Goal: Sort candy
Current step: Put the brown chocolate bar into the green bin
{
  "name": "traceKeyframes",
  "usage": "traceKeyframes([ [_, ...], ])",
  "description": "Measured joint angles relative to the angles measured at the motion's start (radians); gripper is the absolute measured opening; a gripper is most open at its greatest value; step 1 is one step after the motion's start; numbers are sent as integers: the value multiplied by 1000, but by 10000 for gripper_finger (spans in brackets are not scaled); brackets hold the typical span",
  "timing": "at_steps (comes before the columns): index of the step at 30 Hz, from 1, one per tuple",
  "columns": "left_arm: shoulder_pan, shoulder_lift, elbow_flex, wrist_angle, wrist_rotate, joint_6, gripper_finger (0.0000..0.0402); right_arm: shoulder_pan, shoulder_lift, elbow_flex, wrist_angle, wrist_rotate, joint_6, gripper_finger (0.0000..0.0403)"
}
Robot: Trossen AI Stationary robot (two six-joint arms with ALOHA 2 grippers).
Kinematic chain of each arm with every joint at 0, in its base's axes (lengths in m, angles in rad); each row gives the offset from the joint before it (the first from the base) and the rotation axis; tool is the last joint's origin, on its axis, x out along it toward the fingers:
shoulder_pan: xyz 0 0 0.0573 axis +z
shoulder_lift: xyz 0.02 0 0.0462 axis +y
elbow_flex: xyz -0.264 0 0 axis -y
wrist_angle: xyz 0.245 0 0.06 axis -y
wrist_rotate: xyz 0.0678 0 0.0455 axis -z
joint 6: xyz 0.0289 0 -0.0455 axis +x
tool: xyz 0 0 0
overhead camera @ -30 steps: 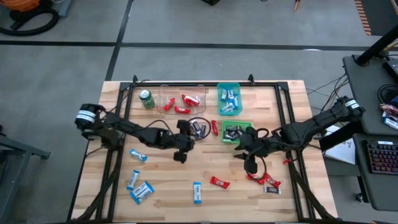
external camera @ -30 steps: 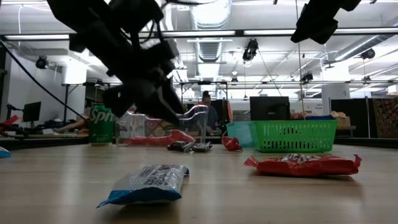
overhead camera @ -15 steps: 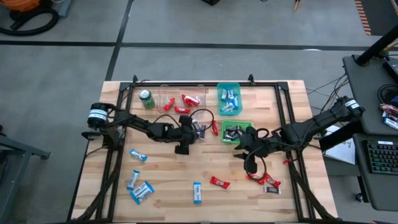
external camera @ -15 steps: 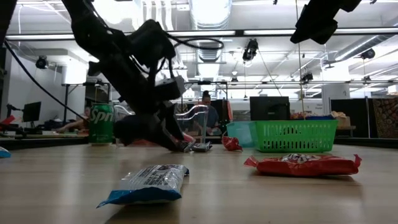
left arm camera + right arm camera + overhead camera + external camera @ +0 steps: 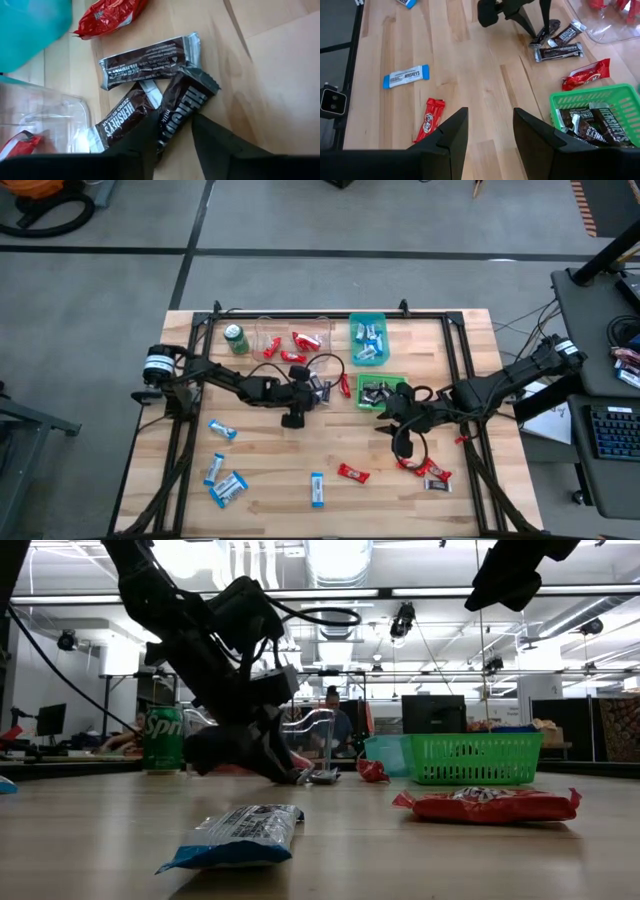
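Three dark brown bars [image 5: 150, 60] lie close together on the table in front of the clear container. My left gripper [image 5: 175, 125] is down at the table over them, also seen in the high view [image 5: 303, 394]. It is open, with one finger on each side of the near end of one dark bar [image 5: 184, 102]. My right gripper [image 5: 490, 125] is open and empty. It hovers above the table near the green basket [image 5: 382, 404]. Red and blue-and-white bars lie loose on the near half of the table. My left gripper comes slanting down at the dark bar's near end [image 5: 172, 131], one finger on each long side, and the bar lies flat on the table. I cannot tell whether the fingers touch it.
A clear container [image 5: 262, 330] holds red bars, a teal bin [image 5: 352, 332] blue-and-white ones, and the green basket dark ones. A green can [image 5: 236, 338] stands far left. Loose bars: blue-and-white [image 5: 222, 430], [image 5: 317, 488], red [image 5: 352, 473], [image 5: 345, 384], [image 5: 425, 470].
My left gripper has gone toward the table's far edge and down, from above the table's middle to the dark bars by the clear container. It has stayed there for the last half second. The candy has not moved.
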Motion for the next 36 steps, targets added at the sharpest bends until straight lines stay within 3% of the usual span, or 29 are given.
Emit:
traceKeyframes([
  [10, -1, 2, -1, -1, -2, -20, 21, 0, 0, 0, 0, 0, 0, 144],
  [15, -6, -3, -2, 0, -11, -48, 8, 0, 0, -2, 1, 5, -1, 144],
  [19, -29, -35, 0, -17, -23, -104, 7, 4, 1, -28, 37, 83, -1, 144],
  [28, -133, -117, 50, 13, -207, -194, 6, 4, 2, -182, 383, 170, -141, 144],
  [36, -229, -117, 67, 226, -436, -347, 5, 4, 2, -341, 870, 298, -396, 144],
])
